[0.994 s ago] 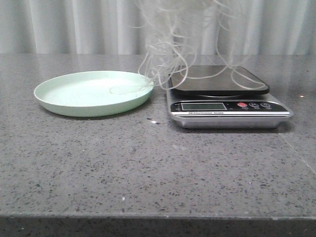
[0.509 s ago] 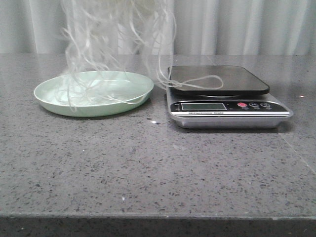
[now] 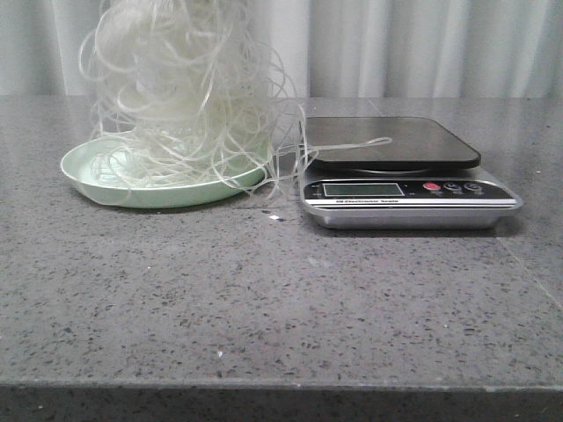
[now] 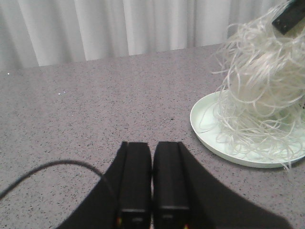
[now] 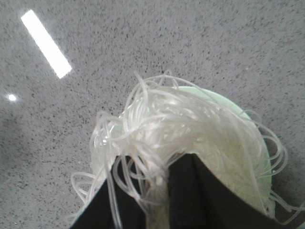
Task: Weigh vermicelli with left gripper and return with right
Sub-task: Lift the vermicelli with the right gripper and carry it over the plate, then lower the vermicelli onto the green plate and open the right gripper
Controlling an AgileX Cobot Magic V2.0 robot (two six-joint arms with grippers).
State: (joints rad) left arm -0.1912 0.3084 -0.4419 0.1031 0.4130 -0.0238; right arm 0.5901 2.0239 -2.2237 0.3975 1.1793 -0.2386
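The vermicelli hangs in a tall tangle onto the green plate, its top cut off in the front view. Both wrist views show the right gripper clamped on the strands. One loop trails onto the scale, while the left gripper sits pressed together, well apart.

Translucent whitish vermicelli piles on a pale mint-green plate. The countertop is grey stone, speckled with dark and white flecks — behind it hang pale grey-white curtains. The scale is silver with a glossy black platform, a greenish-grey display and one red button — the left gripper is black.
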